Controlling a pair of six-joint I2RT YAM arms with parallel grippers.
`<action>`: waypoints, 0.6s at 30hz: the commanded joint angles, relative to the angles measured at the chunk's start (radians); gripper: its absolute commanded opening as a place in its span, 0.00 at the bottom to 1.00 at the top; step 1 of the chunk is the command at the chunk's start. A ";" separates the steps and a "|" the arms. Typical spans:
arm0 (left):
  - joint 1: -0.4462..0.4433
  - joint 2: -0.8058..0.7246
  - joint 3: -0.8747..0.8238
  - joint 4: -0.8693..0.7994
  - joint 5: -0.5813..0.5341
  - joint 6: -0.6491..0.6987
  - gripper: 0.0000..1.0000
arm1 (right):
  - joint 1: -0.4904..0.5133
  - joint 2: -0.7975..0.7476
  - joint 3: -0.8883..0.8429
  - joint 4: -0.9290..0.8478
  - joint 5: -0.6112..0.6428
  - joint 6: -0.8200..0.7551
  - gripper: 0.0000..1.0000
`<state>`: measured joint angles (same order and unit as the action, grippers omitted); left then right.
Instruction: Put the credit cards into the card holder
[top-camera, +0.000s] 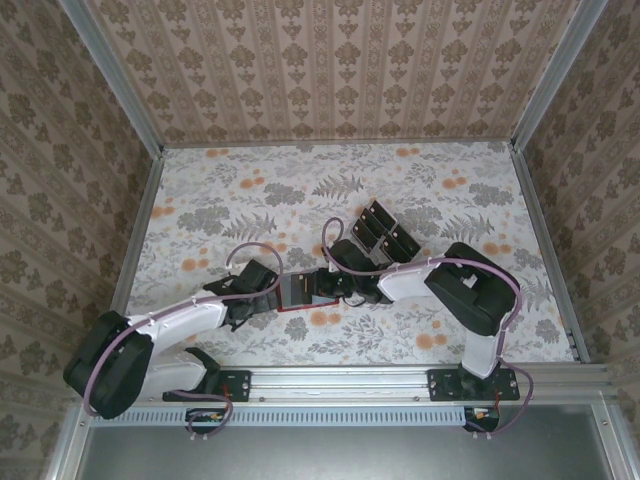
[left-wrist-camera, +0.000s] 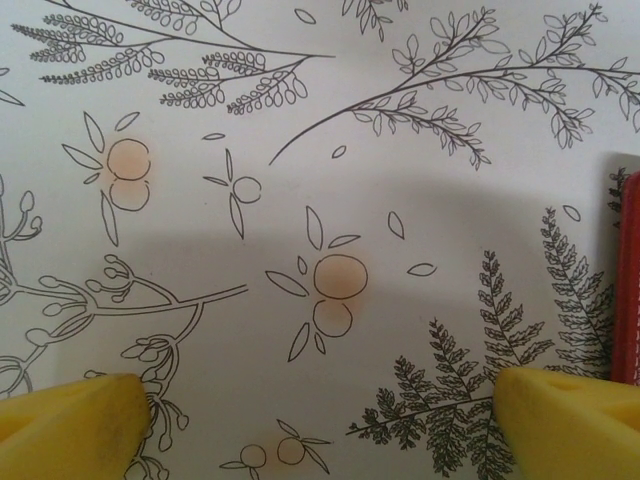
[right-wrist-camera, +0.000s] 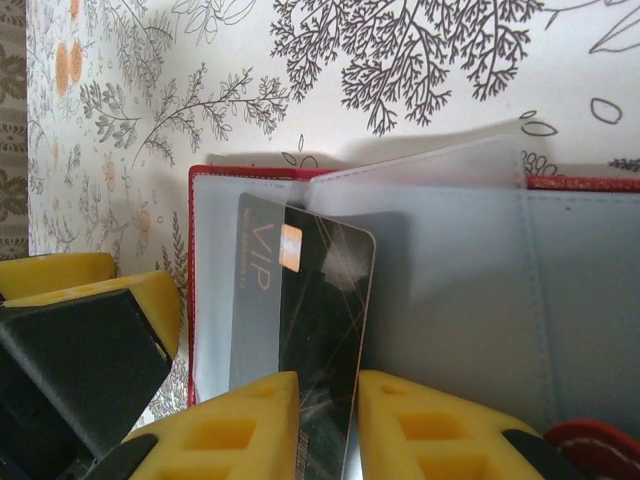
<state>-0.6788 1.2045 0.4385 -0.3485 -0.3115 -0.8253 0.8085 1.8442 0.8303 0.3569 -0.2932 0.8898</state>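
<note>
Left wrist view: the left gripper (left-wrist-camera: 320, 425) hangs over the bare floral table (left-wrist-camera: 250, 100) with its fingers spread as wide as they go and nothing between them. The red edge of the wallet (left-wrist-camera: 628, 290) lies just beside its right finger. That placement suggests a support role, ready to brace the wallet's left side so it does not slide when a card is pushed in.

In the right wrist view the wallet lies open and flat, its clear pockets facing up so their mouths can take a card. The right gripper (right-wrist-camera: 325, 430) is closing on the near end of a black card (right-wrist-camera: 315, 320) marked VIP. Holding it by that end would let the gripper push it farther into the pocket. The far end lies over the left page of the wallet, and its left part is already under the clear sleeve.

From above, the wallet sits between the two grippers near the front of the table. The other cards (top-camera: 375, 222) stand in a tray (top-camera: 398, 240) behind the right gripper, close enough to reach.
</note>
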 joint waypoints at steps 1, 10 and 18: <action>0.008 0.042 -0.022 0.061 0.050 0.014 1.00 | -0.002 0.031 0.025 -0.034 -0.005 -0.008 0.18; 0.008 0.056 -0.024 0.083 0.058 0.015 1.00 | 0.008 0.053 0.060 -0.039 -0.020 -0.006 0.09; 0.007 0.071 -0.032 0.104 0.066 0.011 1.00 | 0.031 0.077 0.091 -0.046 -0.030 -0.001 0.08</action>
<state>-0.6792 1.2205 0.4412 -0.3447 -0.3138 -0.8253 0.8219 1.8862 0.8913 0.3531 -0.3061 0.8898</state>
